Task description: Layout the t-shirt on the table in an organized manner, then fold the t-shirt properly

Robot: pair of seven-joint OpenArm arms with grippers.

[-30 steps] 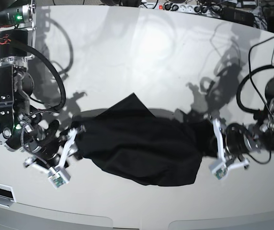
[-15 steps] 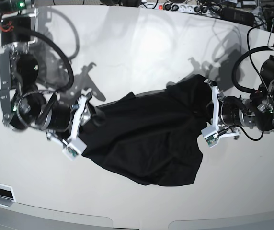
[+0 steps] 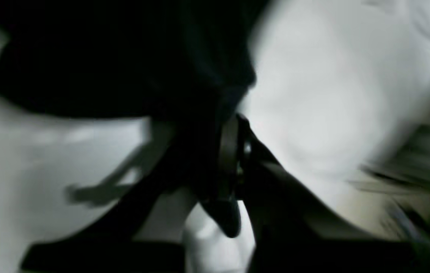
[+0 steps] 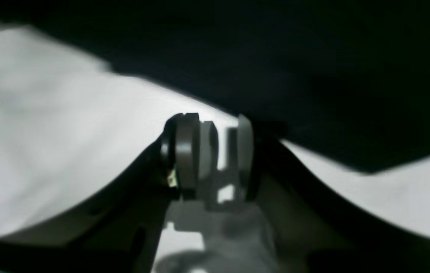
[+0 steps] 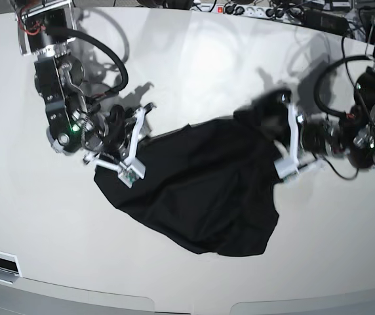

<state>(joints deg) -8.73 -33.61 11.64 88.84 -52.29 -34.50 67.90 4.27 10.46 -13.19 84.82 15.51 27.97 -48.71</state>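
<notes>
The black t-shirt (image 5: 200, 190) lies rumpled across the middle of the white table (image 5: 187, 59). Its right end is bunched and raised where my left gripper (image 5: 280, 118) holds it. In the left wrist view that gripper (image 3: 234, 125) is shut, with the dark t-shirt (image 3: 105, 57) pinched between its fingers, though the picture is blurred. My right gripper (image 5: 147, 128) hovers over the shirt's left end. In the right wrist view the right gripper (image 4: 222, 151) stands open, with white table (image 4: 48, 113) showing in the gap. The t-shirt (image 4: 313, 57) lies just beyond its fingertips.
Cables and a power strip (image 5: 259, 10) run along the table's far edge. The table's curved front edge (image 5: 174, 305) is near the bottom of the base view. Each arm's black cable (image 5: 109, 56) loops above the surface.
Both arms have swung toward the table's far side. The shirt has been dragged with them, and its right end has risen into a bunch.
</notes>
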